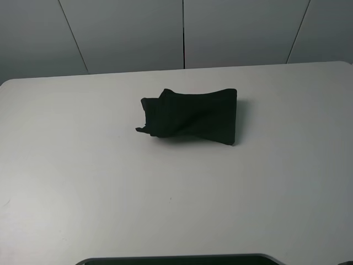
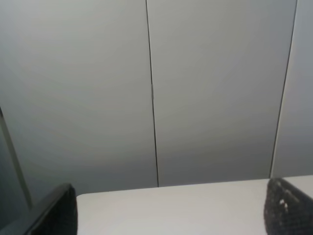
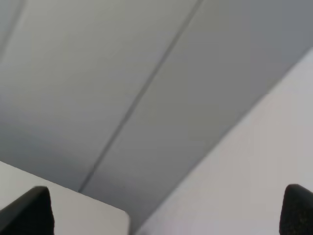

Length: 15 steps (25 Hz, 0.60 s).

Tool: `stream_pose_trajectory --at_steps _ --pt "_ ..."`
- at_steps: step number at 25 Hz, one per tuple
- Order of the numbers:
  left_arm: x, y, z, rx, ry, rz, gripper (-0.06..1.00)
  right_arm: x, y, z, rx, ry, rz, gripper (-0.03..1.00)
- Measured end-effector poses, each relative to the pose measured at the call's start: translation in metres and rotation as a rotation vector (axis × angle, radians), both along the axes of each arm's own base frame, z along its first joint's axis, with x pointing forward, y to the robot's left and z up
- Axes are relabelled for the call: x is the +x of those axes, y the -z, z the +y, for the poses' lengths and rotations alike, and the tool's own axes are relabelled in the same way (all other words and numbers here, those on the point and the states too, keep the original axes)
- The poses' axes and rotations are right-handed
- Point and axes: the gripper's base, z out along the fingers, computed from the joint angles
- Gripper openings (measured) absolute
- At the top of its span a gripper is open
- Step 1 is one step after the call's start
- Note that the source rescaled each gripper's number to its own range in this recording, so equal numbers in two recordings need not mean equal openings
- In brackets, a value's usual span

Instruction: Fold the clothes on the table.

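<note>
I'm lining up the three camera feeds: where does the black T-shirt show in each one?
Exterior high: the black T-shirt lies folded into a bundle a little above the picture's middle, on the white table.
Left wrist: not in it.
Right wrist: not in it.
Shared landmark: the grey panelled wall behind the table, with its dark vertical seams, shows in all three.

clothes (image 1: 190, 117) on table (image 1: 83, 187) | mid-table, toward far edge
</note>
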Motion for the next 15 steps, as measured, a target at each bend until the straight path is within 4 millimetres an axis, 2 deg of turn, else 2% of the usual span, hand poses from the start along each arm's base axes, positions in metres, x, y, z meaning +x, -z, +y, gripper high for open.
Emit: stream_pose_trajectory --at_steps 4,9,15 --pt "-0.002 0.000 -0.001 0.003 -0.020 -0.001 0.98 -0.032 0.007 0.001 0.013 0.177 -0.076 1.00" --pt "-0.011 0.001 -0.014 0.059 -0.073 0.000 0.98 -0.065 0.016 0.021 0.043 0.310 -0.147 1.00" --pt "-0.027 0.003 -0.039 0.117 -0.218 0.001 0.98 -0.067 0.019 0.058 0.112 0.256 -0.147 1.00"
